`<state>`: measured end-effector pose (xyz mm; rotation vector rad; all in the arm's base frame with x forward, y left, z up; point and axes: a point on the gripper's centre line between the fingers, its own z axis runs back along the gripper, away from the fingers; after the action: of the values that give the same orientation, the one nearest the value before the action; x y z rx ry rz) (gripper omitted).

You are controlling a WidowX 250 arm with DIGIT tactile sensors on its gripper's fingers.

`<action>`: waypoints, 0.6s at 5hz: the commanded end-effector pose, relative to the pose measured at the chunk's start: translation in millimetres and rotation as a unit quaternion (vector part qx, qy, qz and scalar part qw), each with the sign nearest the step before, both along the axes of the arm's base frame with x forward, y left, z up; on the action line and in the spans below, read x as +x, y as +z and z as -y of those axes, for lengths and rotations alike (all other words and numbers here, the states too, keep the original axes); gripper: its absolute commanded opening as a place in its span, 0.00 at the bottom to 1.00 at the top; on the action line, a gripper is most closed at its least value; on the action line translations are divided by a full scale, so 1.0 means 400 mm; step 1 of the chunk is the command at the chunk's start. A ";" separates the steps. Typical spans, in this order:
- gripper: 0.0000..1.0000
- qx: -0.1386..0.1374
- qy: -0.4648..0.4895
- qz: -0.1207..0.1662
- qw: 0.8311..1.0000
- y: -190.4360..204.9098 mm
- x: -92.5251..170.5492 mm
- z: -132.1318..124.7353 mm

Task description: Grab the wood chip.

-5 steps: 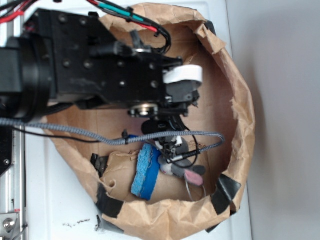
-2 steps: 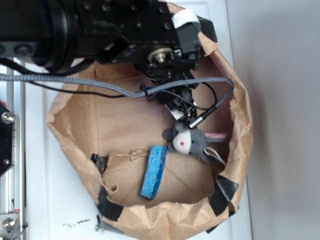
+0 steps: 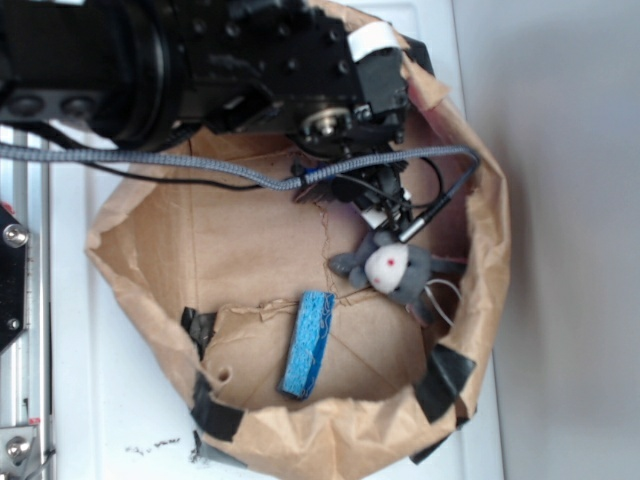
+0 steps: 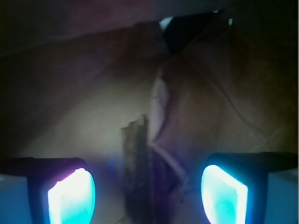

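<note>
Dark brown wood chip (image 4: 136,172) lies lengthwise on the brown paper floor, seen only in the wrist view, between the two glowing fingertips (image 4: 71,197) and a bit nearer the left one in that picture. Jaws are spread wide, holding nothing; gripper (image 4: 147,198) sits above the chip, contact not yet made as far as can be told. In the exterior view the chip is hidden under the black arm and its grey cable; the gripper (image 3: 385,205) hangs in the upper right of the paper bag (image 3: 140,250), which rests on a white desk (image 3: 120,420). That view alone shows the grey mouse (image 3: 392,270) just below the gripper and the blue sponge (image 3: 308,343) further down, well apart from it.

Risks, as judgement: chip is thin and flat, so the jaws may close over it and slip, or pinch creased paper beside it. It is off-centre, so one finger could push it aside. Mouse is close; descent could nudge it.
</note>
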<state>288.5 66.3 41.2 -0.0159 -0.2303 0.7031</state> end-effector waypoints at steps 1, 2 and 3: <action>1.00 0.036 -0.025 0.027 0.999 -0.030 -0.008 0.033; 1.00 0.038 -0.032 0.028 0.998 -0.042 -0.006 0.039; 0.00 0.037 -0.025 0.026 0.999 -0.046 -0.004 0.040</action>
<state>282.8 53.2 15.3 0.0397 -0.2826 0.6698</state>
